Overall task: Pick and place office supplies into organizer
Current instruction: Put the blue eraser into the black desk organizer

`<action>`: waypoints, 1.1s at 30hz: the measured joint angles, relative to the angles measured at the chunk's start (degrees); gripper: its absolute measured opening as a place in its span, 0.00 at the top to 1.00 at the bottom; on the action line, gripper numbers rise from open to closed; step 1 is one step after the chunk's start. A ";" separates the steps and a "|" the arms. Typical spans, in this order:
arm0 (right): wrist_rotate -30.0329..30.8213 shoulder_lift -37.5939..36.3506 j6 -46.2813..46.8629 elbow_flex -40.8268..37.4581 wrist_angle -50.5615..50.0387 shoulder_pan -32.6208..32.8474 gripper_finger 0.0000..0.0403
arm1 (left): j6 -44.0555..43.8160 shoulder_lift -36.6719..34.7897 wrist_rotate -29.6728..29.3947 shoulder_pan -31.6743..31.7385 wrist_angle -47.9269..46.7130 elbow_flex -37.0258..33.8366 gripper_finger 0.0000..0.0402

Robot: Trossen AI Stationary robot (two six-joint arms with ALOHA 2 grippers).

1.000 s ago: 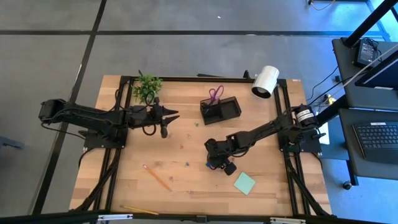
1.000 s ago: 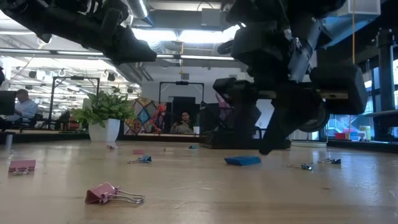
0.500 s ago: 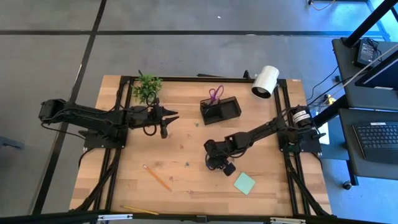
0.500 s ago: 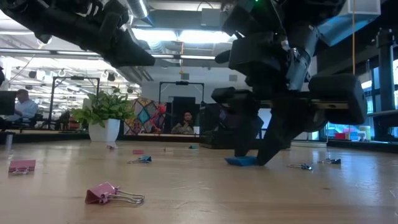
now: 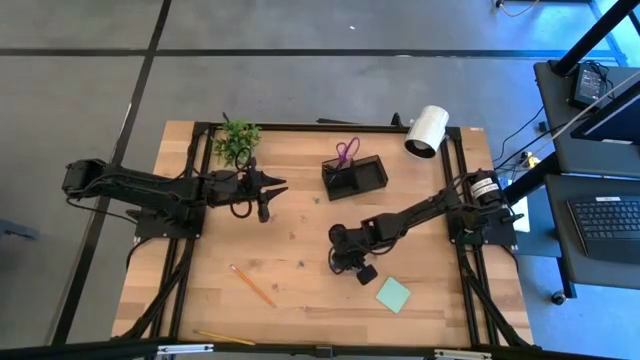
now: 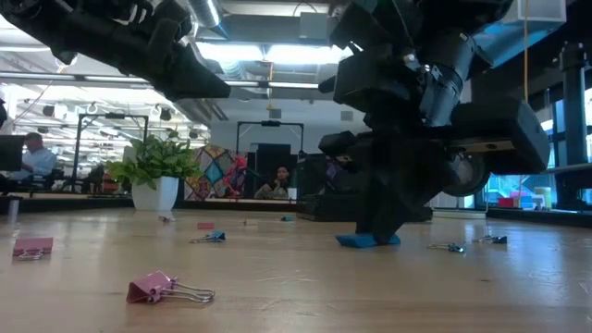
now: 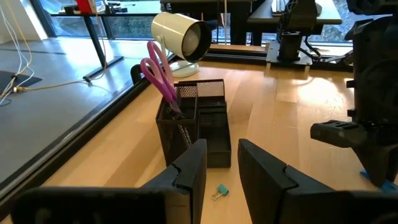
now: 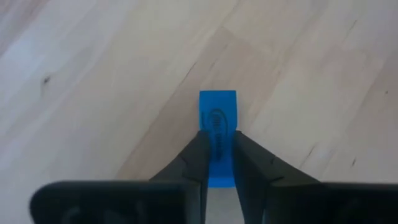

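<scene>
A small blue block [image 8: 217, 115] lies flat on the wooden table, and my right gripper [image 8: 217, 158] is shut on it near the table's middle [image 5: 340, 262]. The low view shows the block [image 6: 356, 240] under the dark fingers. The black organizer [image 5: 354, 175] stands farther back with purple scissors [image 5: 346, 151] upright in its taller part. My left gripper [image 7: 221, 165] hangs open above the table's left half [image 5: 275, 185], pointing at the organizer [image 7: 196, 127], with nothing between its fingers. My right gripper pinches the blue block's two long sides [image 8: 217, 140] between its two fingers, at the end nearer the wrist. The fingers [image 6: 379, 217] slant down at it from above. The block lies flat on the table, its far end sticking out past the fingertips.
An orange pencil [image 5: 253, 285], a yellow pencil [image 5: 222, 338] and a green sticky pad [image 5: 393, 294] lie toward the near edge. A plant [image 5: 236, 140] and a white cylinder [image 5: 427, 130] stand at the back. Binder clips [image 6: 166, 289] are scattered about.
My right gripper has sunk a little onto the blue block and shut: its fingers stood wide apart above it, then astride it, and now close on its sides. The block stays on the table.
</scene>
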 joint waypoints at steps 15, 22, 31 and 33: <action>10.73 -10.18 -5.09 11.53 -19.32 -8.03 0.86 | 0.00 0.00 -0.04 0.02 -0.02 0.00 0.79; 15.43 -15.01 -9.29 12.71 -23.75 -15.26 0.86 | 0.00 0.00 -0.07 0.02 0.00 0.00 0.79; 15.48 -13.94 -13.87 12.63 -26.24 -22.36 0.86 | 0.00 0.00 -0.17 0.02 -0.24 0.00 0.79; 15.33 -13.02 -14.31 12.63 -25.48 -23.35 0.86 | 0.00 0.00 -0.23 0.00 -0.24 0.00 0.79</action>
